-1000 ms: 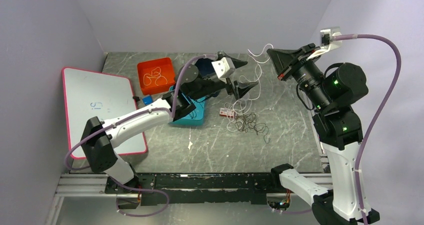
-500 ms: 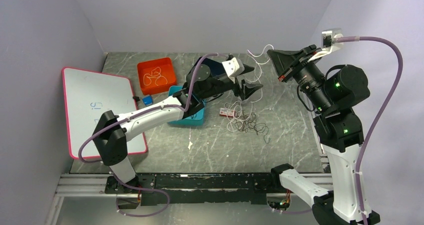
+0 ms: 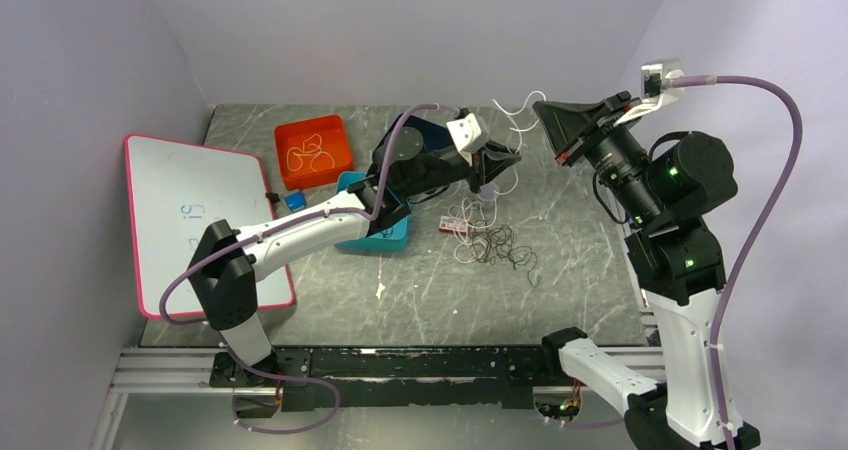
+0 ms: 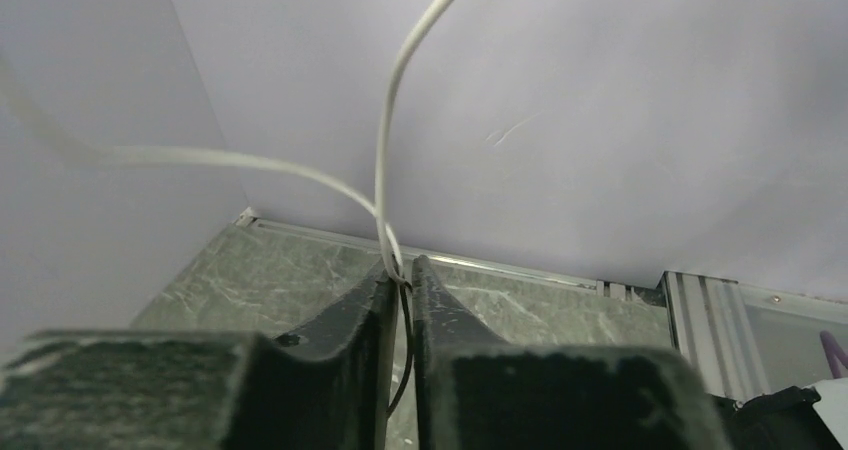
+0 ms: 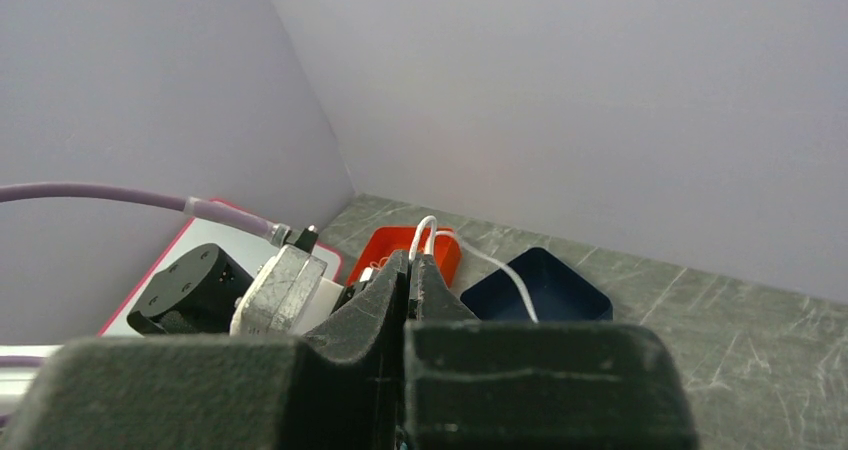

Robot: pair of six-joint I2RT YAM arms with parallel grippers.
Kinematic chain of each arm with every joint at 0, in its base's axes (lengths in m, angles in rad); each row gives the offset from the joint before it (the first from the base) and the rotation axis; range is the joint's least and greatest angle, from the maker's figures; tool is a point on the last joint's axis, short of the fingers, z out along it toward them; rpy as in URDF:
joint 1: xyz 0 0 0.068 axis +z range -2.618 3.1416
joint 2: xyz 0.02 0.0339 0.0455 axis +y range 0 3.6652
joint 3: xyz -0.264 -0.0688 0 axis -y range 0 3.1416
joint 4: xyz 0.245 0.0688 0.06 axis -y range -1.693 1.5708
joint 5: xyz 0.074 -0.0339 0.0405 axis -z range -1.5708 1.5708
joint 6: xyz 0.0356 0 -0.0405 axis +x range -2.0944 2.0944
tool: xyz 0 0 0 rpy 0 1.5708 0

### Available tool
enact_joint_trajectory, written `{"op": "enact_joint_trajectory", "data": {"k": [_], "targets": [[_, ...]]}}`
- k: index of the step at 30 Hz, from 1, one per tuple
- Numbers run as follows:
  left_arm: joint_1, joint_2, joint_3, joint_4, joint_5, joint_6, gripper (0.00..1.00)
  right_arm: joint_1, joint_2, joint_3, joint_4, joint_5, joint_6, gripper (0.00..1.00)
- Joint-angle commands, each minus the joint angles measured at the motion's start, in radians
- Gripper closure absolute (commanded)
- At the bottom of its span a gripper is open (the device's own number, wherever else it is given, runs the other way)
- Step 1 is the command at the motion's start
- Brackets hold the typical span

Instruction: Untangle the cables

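Note:
A tangle of thin black and whitish cables [image 3: 495, 242] lies on the marble table. From it a white cable [image 3: 512, 140] rises to both grippers. My left gripper [image 3: 503, 163] hangs above the tangle, shut on that white cable [image 4: 384, 150], and a black strand [image 4: 406, 335] runs down between its jaws [image 4: 400, 268]. My right gripper [image 3: 541, 106] is held high at the back right, shut on the upper end of the white cable [image 5: 428, 228], which loops out past its tips [image 5: 411, 260].
An orange bin [image 3: 335, 130] holding white loops, a teal bin [image 3: 398, 235] and a navy bin [image 3: 410, 130] stand behind and under the left arm. A pink-rimmed whiteboard [image 3: 190, 205] lies at the left. A small pink piece [image 3: 455, 226] sits beside the tangle.
My left gripper moved right to the hanging white cable and closed on it from wide open. The right gripper stayed shut and still.

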Motion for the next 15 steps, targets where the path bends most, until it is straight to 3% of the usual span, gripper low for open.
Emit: {"op": "enact_joint_trajectory", "data": {"k": [1, 8, 15], "targets": [[-0.008, -0.012, 0.030, -0.014, 0.025, 0.002, 0.90, -0.004, -0.017, -0.012, 0.028, -0.002, 0.007, 1.00], [0.010, -0.065, 0.022, -0.104, -0.014, -0.009, 0.93, -0.004, -0.031, -0.039, 0.042, 0.000, 0.008, 0.99], [0.096, -0.187, 0.029, -0.171, -0.027, -0.053, 0.93, -0.004, -0.049, -0.082, 0.059, -0.003, 0.006, 0.78]]}}
